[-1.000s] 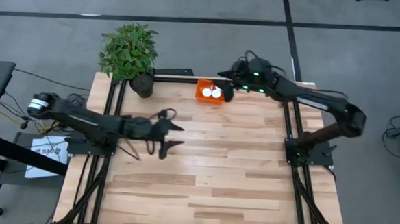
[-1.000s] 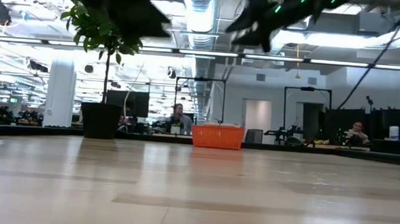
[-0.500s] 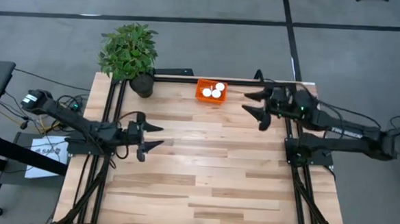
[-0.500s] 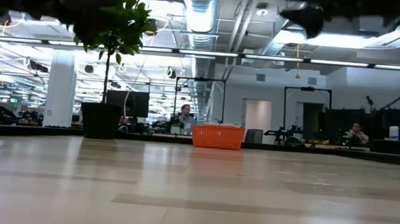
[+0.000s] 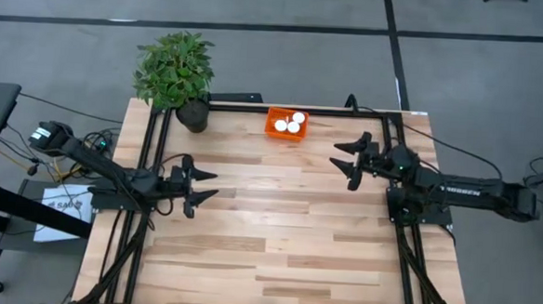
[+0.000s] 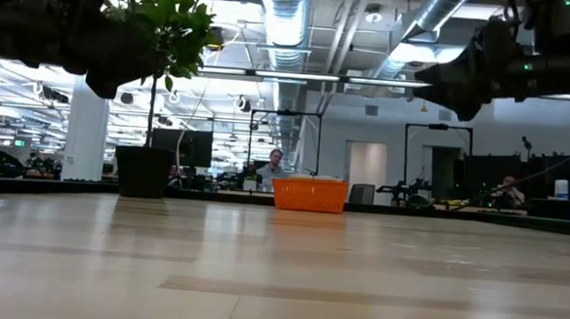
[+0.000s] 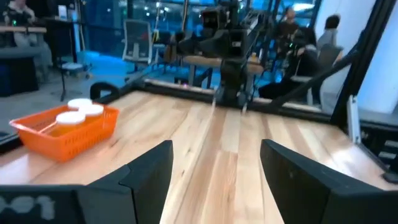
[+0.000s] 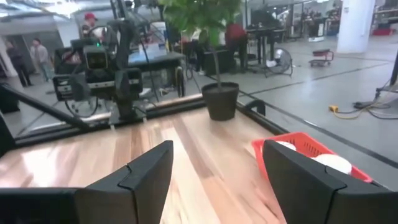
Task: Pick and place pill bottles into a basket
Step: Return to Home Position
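The orange basket [image 5: 286, 125] stands on the table's far edge, with white pill bottles [image 5: 292, 122] inside it. It also shows in the low view [image 6: 310, 194], the left wrist view [image 7: 65, 129] and the right wrist view [image 8: 311, 155]. My left gripper [image 5: 205, 185] is open and empty over the table's left side. My right gripper [image 5: 344, 160] is open and empty over the table's right side, nearer than the basket. The bottles' white tops show in the left wrist view [image 7: 79, 111].
A potted plant in a black pot [image 5: 190, 113] stands at the far left corner of the table, left of the basket. Black frame rails [image 5: 157, 137] run along the table's left, right and far edges. People show in the room beyond the table.
My right gripper has drawn back from above the basket toward the table's right and near side, and is open and empty. My left gripper has drawn back toward the table's left edge. The bottles lie in the basket, which has not moved.
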Motion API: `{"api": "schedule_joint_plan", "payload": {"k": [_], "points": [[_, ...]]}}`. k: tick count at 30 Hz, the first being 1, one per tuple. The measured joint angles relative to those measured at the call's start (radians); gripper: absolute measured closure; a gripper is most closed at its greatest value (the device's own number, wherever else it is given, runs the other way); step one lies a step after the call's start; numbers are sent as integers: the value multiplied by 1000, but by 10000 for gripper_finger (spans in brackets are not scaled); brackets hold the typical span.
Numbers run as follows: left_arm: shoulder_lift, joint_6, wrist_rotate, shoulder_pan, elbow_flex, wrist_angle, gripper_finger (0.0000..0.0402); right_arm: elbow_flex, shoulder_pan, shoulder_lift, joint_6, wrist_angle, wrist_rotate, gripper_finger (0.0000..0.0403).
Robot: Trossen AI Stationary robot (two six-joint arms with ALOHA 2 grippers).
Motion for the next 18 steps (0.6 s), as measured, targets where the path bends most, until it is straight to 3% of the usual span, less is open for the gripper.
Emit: {"api": "schedule_joint_plan", "payload": {"k": [4,12,18], "points": [[-1,-51,-7,1,0,-69,168,-46,0,0,-5,76,0,158],[-1,-131,-189,2,0,-93,168,-134,9,3,-14,258,-5,158],[-1,-152,-167,2,0,-106,168,-134,8,0,-82,312,-6,158]]}}
